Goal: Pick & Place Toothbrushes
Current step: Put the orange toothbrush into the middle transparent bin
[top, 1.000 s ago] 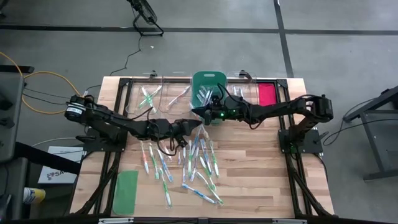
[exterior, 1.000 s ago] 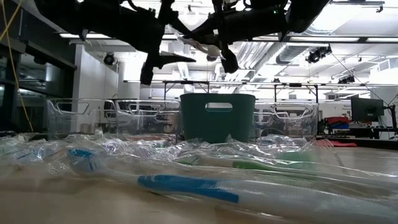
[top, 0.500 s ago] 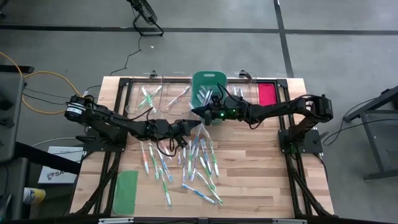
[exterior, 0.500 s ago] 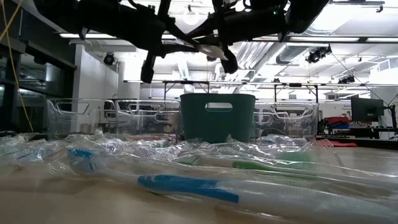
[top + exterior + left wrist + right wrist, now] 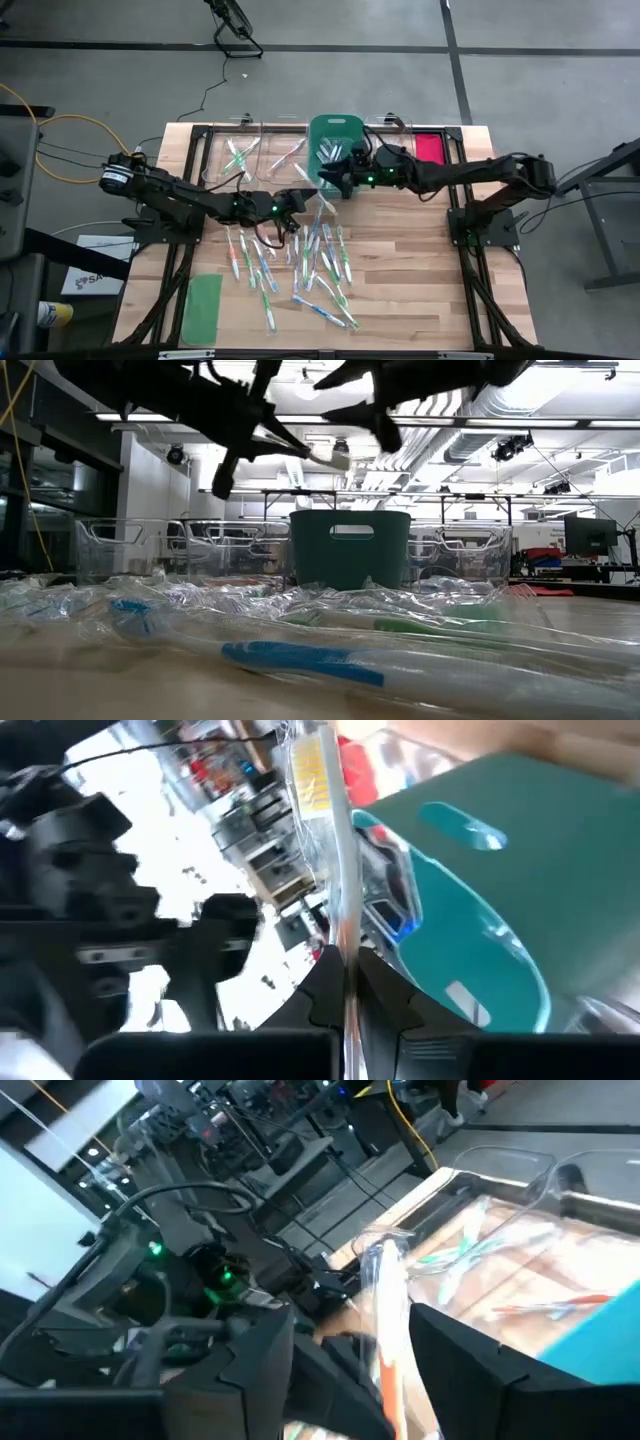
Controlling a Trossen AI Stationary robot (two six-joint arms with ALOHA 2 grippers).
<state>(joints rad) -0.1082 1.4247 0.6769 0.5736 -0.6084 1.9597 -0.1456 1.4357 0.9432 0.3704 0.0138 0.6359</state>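
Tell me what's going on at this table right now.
Two robot arms are sorting wrapped toothbrushes from a loose pile on the wooden table into bins at the back. The left gripper is shut on one packaged toothbrush, holding it up in the air near the green bin. The right gripper is open right beside it, fingers either side of that same toothbrush. Clear bins already hold a few brushes.

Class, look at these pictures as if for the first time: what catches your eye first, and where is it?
Two dark arms meet above the table's middle, where the left gripper is shut on a wrapped toothbrush and the right gripper stands open beside it. Below them lies a scatter of toothbrushes; behind stands a green bin.
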